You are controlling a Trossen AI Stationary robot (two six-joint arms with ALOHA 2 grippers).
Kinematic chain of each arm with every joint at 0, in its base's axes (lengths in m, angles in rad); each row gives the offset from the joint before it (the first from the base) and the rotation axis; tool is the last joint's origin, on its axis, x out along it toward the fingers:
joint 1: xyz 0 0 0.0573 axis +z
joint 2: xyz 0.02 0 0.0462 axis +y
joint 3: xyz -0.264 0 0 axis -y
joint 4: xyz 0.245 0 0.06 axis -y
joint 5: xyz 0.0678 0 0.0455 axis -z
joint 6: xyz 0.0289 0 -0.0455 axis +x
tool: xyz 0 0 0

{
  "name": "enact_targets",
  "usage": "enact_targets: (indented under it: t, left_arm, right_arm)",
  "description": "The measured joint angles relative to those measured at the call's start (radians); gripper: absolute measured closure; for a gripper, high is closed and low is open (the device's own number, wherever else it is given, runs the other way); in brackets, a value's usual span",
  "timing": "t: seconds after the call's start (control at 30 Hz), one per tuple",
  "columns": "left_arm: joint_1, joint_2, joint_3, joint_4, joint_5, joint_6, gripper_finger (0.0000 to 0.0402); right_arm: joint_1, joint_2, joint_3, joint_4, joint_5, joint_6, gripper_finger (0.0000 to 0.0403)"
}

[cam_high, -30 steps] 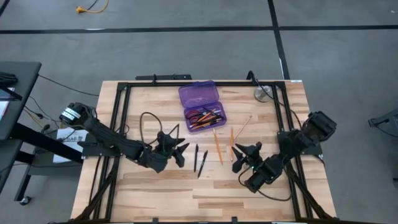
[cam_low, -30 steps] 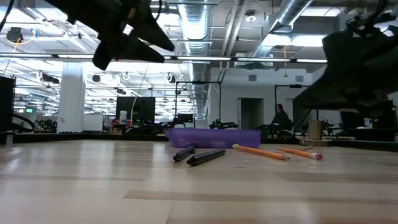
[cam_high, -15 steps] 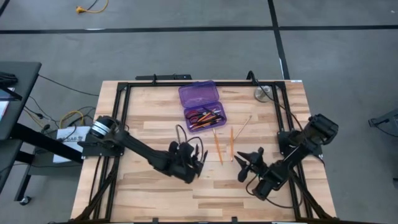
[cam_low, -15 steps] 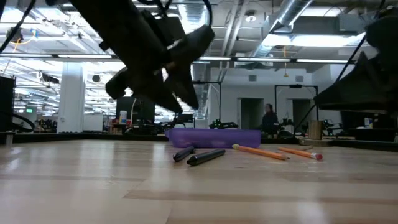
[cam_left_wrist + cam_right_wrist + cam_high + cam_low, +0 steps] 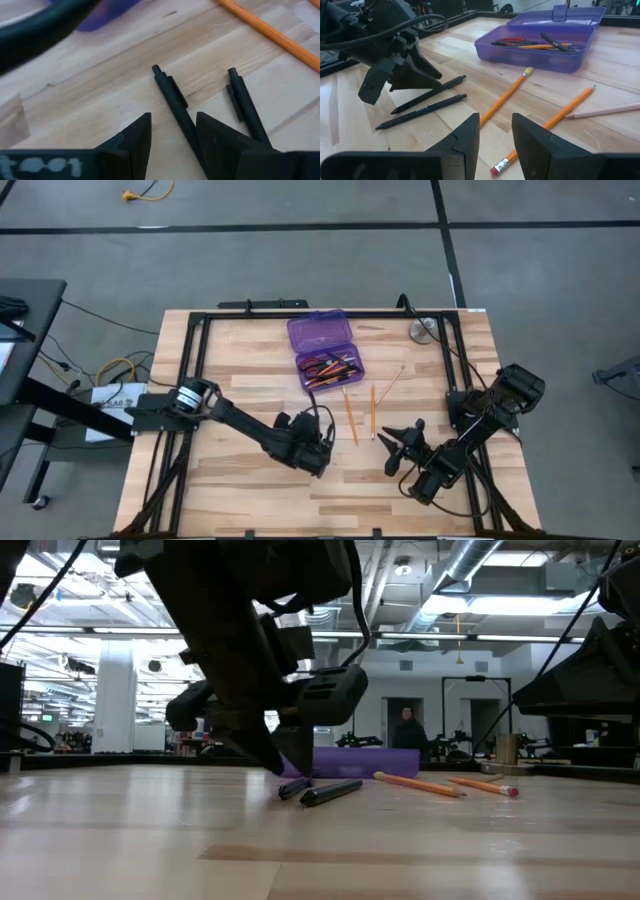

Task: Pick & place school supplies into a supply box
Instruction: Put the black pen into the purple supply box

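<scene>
Left gripper (image 5: 172,137) is low over the two black pens (image 5: 172,97), fingers apart and straddling the nearer one, nothing held. I judge the risk is the second pen (image 5: 245,105) lying just beside it: a finger could catch it and roll it away, or pinch both. Box (image 5: 324,349) sits open well beyond, already holding scissors and pens. Right gripper (image 5: 495,135) waits near the loose pencils (image 5: 507,97), fingers apart and empty; swinging in now could crowd my left arm.
</scene>
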Motion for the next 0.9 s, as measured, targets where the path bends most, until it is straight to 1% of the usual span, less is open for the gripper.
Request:
enact_targets:
  t: [0.27,0.73,0.9]
  left_arm:
    - [0.021,0.006,-0.006,0.004,0.077,-0.006,0.0258]
    - [0.040,0.006,-0.005,0.000,0.144,-0.037,0.0258]
    - [0.052,0.040,0.002,-0.017,0.179,-0.050,0.0266]
  right_arm:
    - [0.000,0.000,0.000,0.000,0.000,0.000,0.0295]
    - [0.000,0.000,0.000,-0.001,-0.002,0.000,0.0295]
    - [0.000,0.000,0.000,0.000,-0.003,0.000,0.0295]
